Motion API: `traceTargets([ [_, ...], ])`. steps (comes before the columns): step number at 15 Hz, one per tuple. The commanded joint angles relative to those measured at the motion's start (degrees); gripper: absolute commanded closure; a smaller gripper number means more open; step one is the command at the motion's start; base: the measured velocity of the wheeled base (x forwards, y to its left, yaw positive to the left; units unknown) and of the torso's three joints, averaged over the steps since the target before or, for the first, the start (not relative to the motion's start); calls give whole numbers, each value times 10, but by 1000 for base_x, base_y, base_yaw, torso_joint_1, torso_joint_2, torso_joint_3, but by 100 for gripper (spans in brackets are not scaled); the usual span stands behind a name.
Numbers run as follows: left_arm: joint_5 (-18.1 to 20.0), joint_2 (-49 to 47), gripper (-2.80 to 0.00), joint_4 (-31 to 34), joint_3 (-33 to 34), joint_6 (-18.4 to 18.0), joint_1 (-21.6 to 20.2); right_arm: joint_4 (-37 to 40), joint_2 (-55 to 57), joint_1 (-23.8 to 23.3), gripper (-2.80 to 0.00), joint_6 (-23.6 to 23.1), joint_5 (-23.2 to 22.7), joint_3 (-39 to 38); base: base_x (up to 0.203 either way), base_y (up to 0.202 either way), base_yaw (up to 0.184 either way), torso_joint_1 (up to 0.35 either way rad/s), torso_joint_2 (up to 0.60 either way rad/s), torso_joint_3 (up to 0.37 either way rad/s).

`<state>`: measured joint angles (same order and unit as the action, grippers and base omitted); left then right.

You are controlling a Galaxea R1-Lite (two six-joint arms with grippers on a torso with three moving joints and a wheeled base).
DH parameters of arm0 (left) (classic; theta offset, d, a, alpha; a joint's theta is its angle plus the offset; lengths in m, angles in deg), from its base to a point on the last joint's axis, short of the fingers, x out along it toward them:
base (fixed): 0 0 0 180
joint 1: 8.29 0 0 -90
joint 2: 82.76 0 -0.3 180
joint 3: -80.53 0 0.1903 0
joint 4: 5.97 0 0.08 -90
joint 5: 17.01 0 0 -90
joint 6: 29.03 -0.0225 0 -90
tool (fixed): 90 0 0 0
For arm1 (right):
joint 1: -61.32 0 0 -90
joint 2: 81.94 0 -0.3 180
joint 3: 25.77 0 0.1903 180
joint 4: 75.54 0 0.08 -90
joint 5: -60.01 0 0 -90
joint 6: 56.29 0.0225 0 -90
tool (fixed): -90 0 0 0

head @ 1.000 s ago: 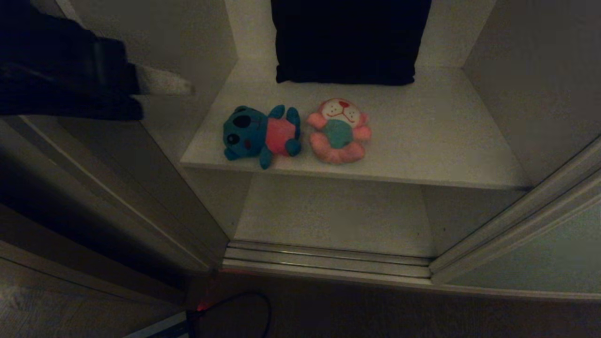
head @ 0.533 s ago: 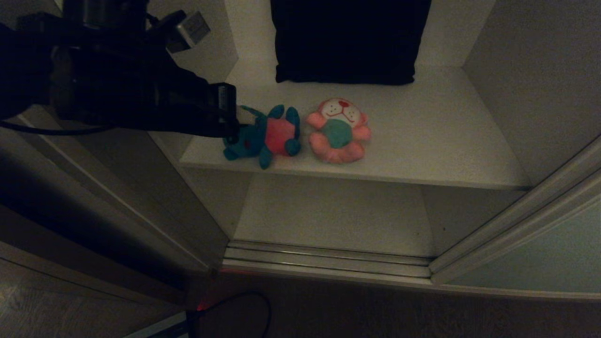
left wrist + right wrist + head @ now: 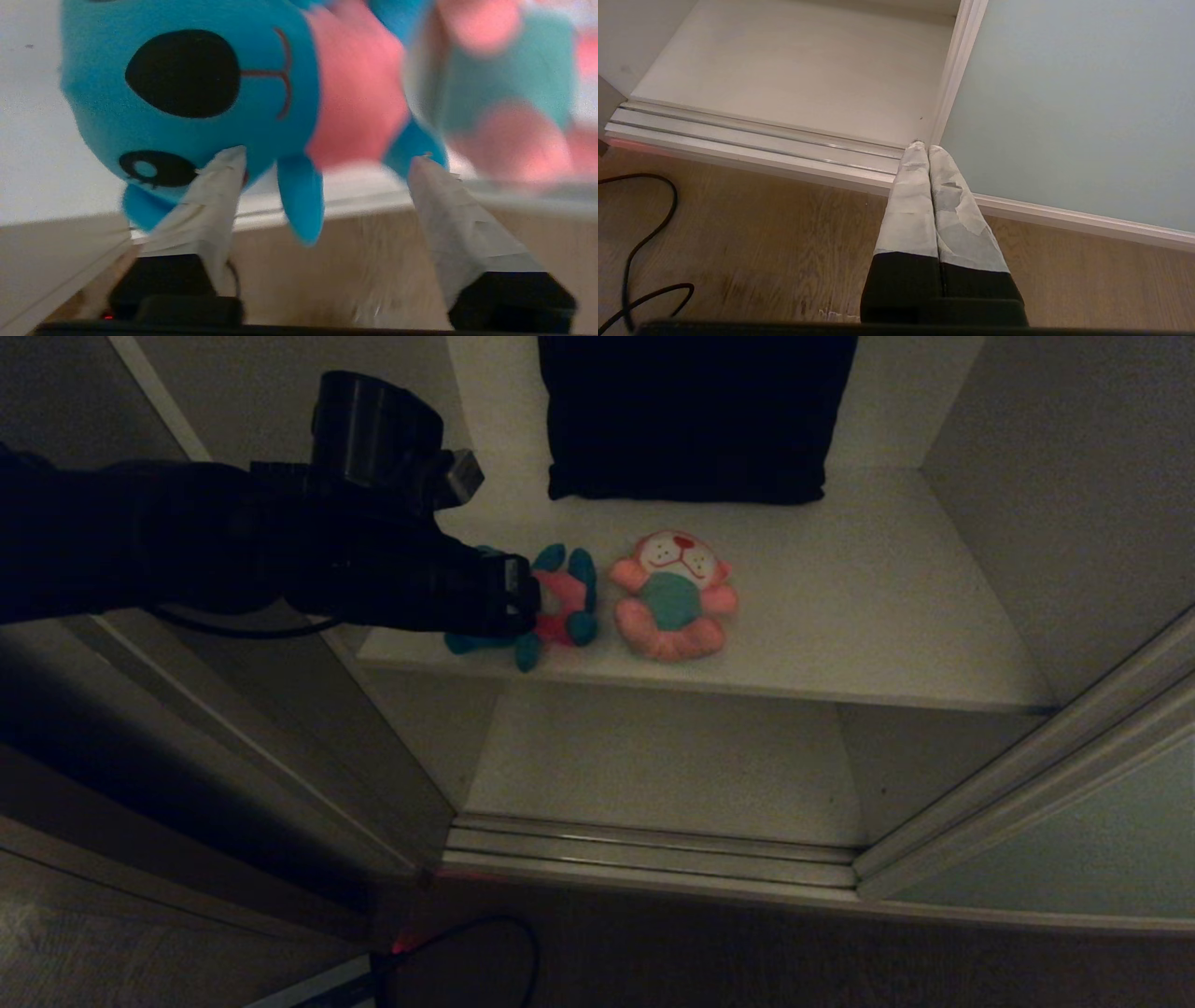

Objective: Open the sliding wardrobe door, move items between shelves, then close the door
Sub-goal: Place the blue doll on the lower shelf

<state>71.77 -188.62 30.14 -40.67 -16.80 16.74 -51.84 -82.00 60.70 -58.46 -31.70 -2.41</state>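
Note:
A teal bear (image 3: 563,602) in a red shirt lies near the upper shelf's (image 3: 840,616) front edge, its head hidden under my left arm. Close beside it lies the pink toy (image 3: 674,597) with a white face and teal shirt. In the left wrist view my left gripper (image 3: 327,158) is open right at the bear (image 3: 196,84). One fingertip (image 3: 229,163) is at its head, the other at its foot, and nothing is gripped. The pink toy (image 3: 509,79) shows just beyond. My right gripper (image 3: 923,148) hangs shut, low by the edge of the sliding wardrobe door (image 3: 1064,93).
A big dark folded cloth (image 3: 691,415) fills the back of the upper shelf. Below is a bare lower shelf (image 3: 672,765), fronted by the door track (image 3: 653,859). The pale grey-green door (image 3: 1074,840) stands slid to the right. A black cable (image 3: 485,943) lies on the wooden floor.
My left arm has swung in from the upper left and come down over the teal bear, covering its head. Both toys lie where they were. The right arm is still.

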Motion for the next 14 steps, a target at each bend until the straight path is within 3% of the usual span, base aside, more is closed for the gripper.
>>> traceTargets([
  [1,-15,-41,-280,-14,-22,40,-1,0,1,0,0,0,0,-2,0,0,0,0,0,0],
  [6,-23,-73,-280,-13,-60,90,0,0,1,0,0,0,0,-2,0,0,0,0,0,0],
  [14,-26,-100,-280,-13,-106,85,1,0,1,0,0,0,0,-2,0,0,0,0,0,0],
])
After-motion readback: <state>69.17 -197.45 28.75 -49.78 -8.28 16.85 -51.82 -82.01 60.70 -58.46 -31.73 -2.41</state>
